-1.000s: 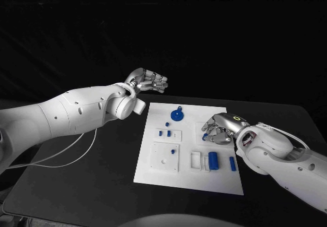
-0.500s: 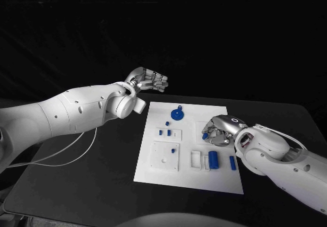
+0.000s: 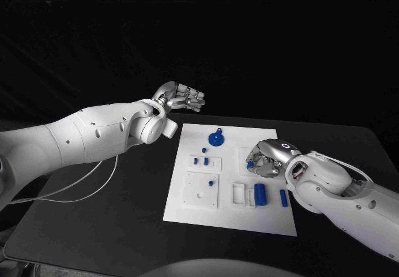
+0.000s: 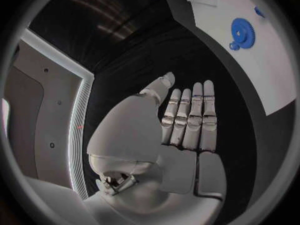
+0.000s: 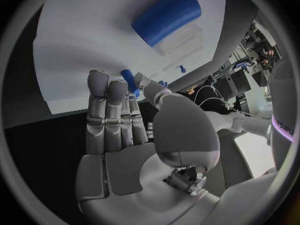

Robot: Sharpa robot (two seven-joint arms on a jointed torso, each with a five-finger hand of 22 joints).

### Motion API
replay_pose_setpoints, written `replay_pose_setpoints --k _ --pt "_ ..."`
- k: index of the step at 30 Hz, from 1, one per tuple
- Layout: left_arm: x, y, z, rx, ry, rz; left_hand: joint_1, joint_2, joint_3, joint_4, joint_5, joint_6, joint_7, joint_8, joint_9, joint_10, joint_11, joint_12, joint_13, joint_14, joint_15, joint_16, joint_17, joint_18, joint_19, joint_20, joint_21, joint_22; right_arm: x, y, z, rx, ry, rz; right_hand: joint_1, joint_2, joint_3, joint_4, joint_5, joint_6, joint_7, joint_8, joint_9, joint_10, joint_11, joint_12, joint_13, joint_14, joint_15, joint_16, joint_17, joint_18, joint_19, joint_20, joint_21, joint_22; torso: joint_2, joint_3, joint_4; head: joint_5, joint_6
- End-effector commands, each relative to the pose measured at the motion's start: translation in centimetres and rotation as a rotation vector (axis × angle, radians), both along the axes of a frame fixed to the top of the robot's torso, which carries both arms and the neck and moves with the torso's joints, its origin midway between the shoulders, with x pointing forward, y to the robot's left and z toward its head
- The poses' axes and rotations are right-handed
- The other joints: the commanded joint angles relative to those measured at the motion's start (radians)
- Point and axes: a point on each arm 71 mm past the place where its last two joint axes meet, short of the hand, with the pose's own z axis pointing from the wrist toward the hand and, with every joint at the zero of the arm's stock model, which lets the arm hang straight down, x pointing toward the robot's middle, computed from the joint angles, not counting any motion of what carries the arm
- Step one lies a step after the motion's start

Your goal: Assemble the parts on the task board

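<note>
The white task board (image 3: 187, 210) lies in the middle of the black table. On it are a blue gear (image 3: 216, 139), a blue cylinder (image 3: 260, 195), a blue bar (image 3: 283, 199) and small blue pegs (image 3: 206, 162). My right hand (image 3: 267, 157) hovers low over the board's right side and pinches a small blue peg (image 3: 249, 165) between thumb and fingers. The right wrist view shows this peg (image 5: 129, 79) at the fingertips, and the cylinder (image 5: 165, 16) beyond. My left hand (image 3: 181, 98) is raised behind the board's far left corner, fingers straight and empty. The gear (image 4: 242, 31) appears in the left wrist view.
White holder blocks (image 3: 202, 190) stand on the board's near half. A thin white cable (image 3: 83, 184) runs over the table (image 3: 100, 231) to the left of the board.
My right hand has turned slightly and edged in over the board with the peg. The left arm has not moved.
</note>
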Motion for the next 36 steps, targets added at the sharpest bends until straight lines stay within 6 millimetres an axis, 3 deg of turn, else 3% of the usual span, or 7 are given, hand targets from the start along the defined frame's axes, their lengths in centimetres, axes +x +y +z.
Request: replay_pose_setpoints --k 1,4,8,13,16,25,36 --pt "0.0 -0.2 0.1 -0.009 0.002 -0.015 -0.007 -0.002 0.000 0.005 -0.004 -0.003 0.000 0.002 0.001 0.003 0.000 0.002 -0.001 -0.004 -0.004 -0.003 -0.001 0.015 0.006 0.002 -0.005 0.001 0.0 0.2 0.3 0.023 -0.038 -0.016 -0.028 -0.007 0.012 0.014 -0.003 0.011 -0.003 0.003 0.001 0.018 -0.004 0.006 0.001 0.008 -0.009 -0.004 0.000 -0.006 0.045 -0.012 0.015 0.003 0.000 0.0000 -0.0001 0.000 -0.001" --pt "0.0 -0.2 0.1 -0.009 0.003 -0.016 -0.007 -0.002 0.000 0.005 -0.004 -0.003 0.000 0.002 0.001 0.003 0.000 0.002 -0.001 -0.004 -0.004 -0.003 -0.001 0.015 0.006 0.002 -0.005 0.001 0.0 0.2 0.4 0.031 -0.045 -0.024 -0.033 -0.008 0.010 0.018 -0.003 0.024 -0.009 0.006 0.004 0.031 -0.010 0.011 0.004 0.011 -0.013 -0.005 -0.001 -0.007 0.045 -0.015 0.023 0.005 0.000 0.0001 0.0002 0.000 -0.001" --pt "0.0 -0.2 0.0 -0.009 0.005 -0.018 -0.007 -0.002 0.000 0.005 -0.004 -0.003 0.000 0.002 0.001 0.003 0.000 0.002 -0.001 -0.004 -0.004 -0.003 -0.001 0.015 0.006 0.002 -0.005 0.001 0.0 0.3 0.5 0.040 -0.049 -0.030 -0.016 0.008 0.027 0.011 -0.005 0.049 -0.014 0.006 0.009 0.046 -0.017 0.015 0.008 0.012 -0.020 -0.009 0.000 -0.012 0.045 -0.021 0.033 0.007 0.000 0.0002 0.0004 0.001 0.000" --pt "0.0 -0.2 0.0 -0.009 0.006 -0.019 -0.005 -0.002 0.001 0.006 -0.003 -0.003 0.000 0.002 0.001 0.002 0.000 0.002 -0.001 -0.004 -0.004 -0.003 -0.001 0.015 0.008 0.002 -0.010 0.002 0.0 0.2 0.5 0.056 -0.040 -0.041 -0.019 0.016 0.117 -0.024 0.038 0.067 -0.010 0.004 0.013 0.059 -0.017 0.022 0.019 0.011 -0.024 -0.011 0.004 -0.016 0.044 -0.027 0.047 0.014 -0.001 0.0000 0.0000 0.001 0.000" --pt "0.0 -0.2 0.0 -0.008 0.007 -0.018 -0.005 -0.002 0.001 0.006 -0.003 -0.003 0.000 0.002 0.001 0.002 0.000 0.002 -0.001 -0.004 -0.004 -0.003 -0.001 0.015 0.008 0.002 -0.010 0.002 -0.1 0.0 0.6 0.063 -0.030 -0.048 -0.031 0.021 0.156 -0.039 0.029 0.072 -0.012 0.005 0.016 0.063 -0.019 0.025 0.028 0.011 -0.024 -0.012 0.009 -0.016 0.043 -0.028 0.055 0.021 -0.001 -0.0001 -0.0003 0.002 0.001" --pt "0.0 -0.1 0.0 -0.007 0.008 -0.015 -0.003 -0.003 0.002 0.005 -0.002 -0.003 0.000 0.002 0.001 0.002 0.000 0.002 -0.001 -0.004 -0.004 -0.003 -0.001 0.015 0.009 0.002 -0.011 0.004 -0.4 -0.5 1.3 0.135 0.023 -0.060 -0.035 0.024 0.174 -0.047 0.017 0.077 -0.014 0.005 0.021 0.067 -0.020 0.025 0.035 0.013 -0.026 -0.014 0.013 -0.017 0.042 -0.029 0.065 0.032 -0.001 0.0000 -0.0013 0.005 0.002" --pt "0.0 0.0 0.0 -0.006 0.009 -0.012 -0.003 -0.003 0.002 0.005 -0.002 -0.003 0.000 0.002 0.001 0.002 0.000 0.002 -0.001 -0.004 -0.004 -0.003 -0.001 0.015 0.009 0.002 -0.011 0.004 -1.5 0.9 2.7 0.272 0.060 -0.023 -0.036 0.030 0.168 -0.050 0.017 0.077 -0.014 0.005 0.024 0.068 -0.020 0.024 0.037 0.014 -0.026 -0.016 0.015 -0.017 0.042 -0.029 0.063 0.034 0.000 0.0000 0.0004 0.011 0.002"
